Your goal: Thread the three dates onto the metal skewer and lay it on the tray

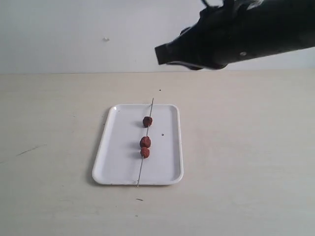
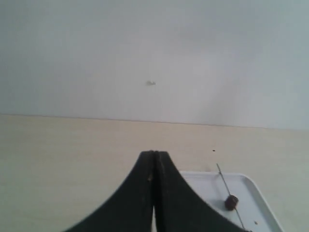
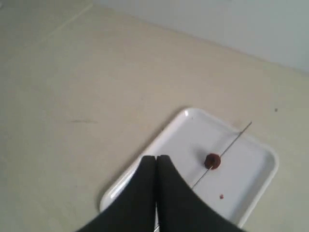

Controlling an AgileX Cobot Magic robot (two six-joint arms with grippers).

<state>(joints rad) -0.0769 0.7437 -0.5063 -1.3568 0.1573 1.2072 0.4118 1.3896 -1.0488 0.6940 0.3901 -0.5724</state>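
The tray (image 1: 118, 167) is showing plain glossy white, with no pattern on it. The three dates (image 1: 145, 142) are looking dark reddish-brown and wrinkled, and the skewer (image 1: 140, 173) is reading as a thin grey line. A tiny red crumb (image 3: 221, 196) is dotting the white. The tabletop (image 1: 246, 172) is appearing pale beige with faint grain and a few dark specks. The wall (image 1: 74, 34) is looking flat greyish-white. The left claw (image 2: 154, 155) and right claw (image 3: 156, 158) are both showing matte black, as is the arm (image 1: 246, 29).

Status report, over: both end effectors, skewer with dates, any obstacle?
Left end effector shut, empty. Right end effector shut, empty. Metal skewer with three dates lies on tray. No obstacle seen; one crumb on tray.
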